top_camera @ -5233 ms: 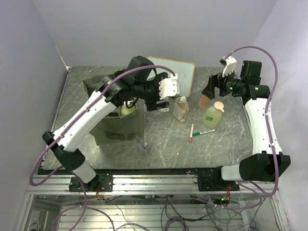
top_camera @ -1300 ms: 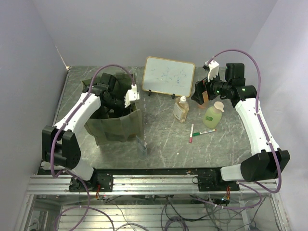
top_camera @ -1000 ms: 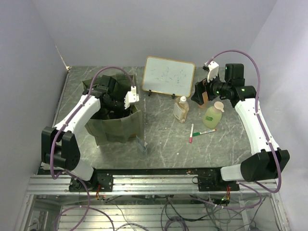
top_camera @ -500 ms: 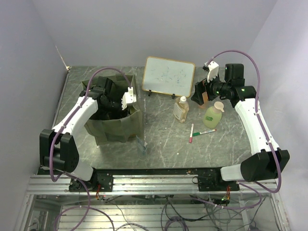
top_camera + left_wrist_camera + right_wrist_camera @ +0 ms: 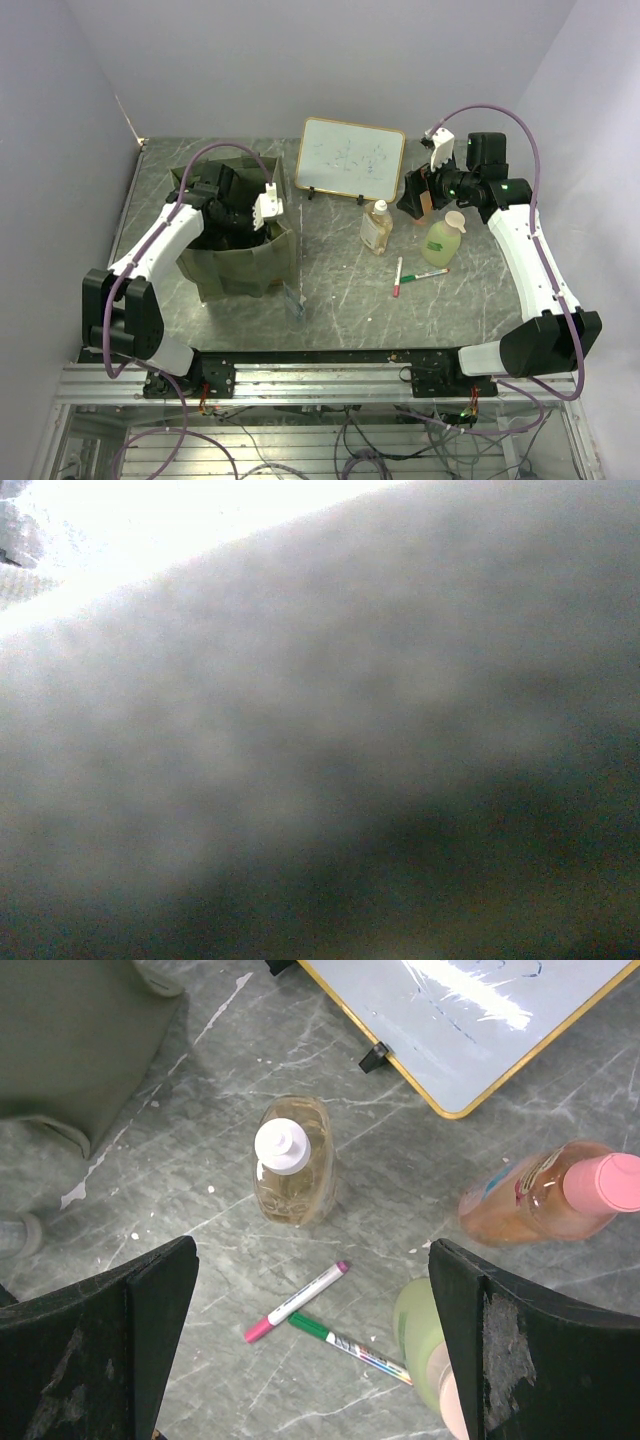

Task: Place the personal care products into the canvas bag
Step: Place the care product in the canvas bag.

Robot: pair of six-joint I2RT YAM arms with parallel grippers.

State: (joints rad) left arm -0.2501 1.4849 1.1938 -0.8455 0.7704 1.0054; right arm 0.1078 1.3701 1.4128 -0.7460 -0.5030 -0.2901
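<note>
On the table (image 5: 340,300), right of the bag (image 5: 240,265), three bottles are waiting to go in: the amber bottle (image 5: 291,1165) with a white cap, the orange bottle (image 5: 535,1195) with a pink cap, and the green bottle (image 5: 420,1325) with a peach pump. All three are sitting close together in front of the whiteboard (image 5: 470,1020), well apart from the bag. Two markers (image 5: 297,1302) are lying between the amber and green ones; those aren't going in.

The bag is standing open-topped at the left side, olive, boxy, front wall creasing a bit. Inside it the left gripper (image 5: 235,212) is reaching down. Its camera is giving only grey blur, so I can't tell what the jaws are clamped on, or what's lying in the bag.

Over the bottles the right gripper (image 5: 312,1250) is hovering, fingers spread wide, nothing between them.

My read: at least three pickups are remaining.
</note>
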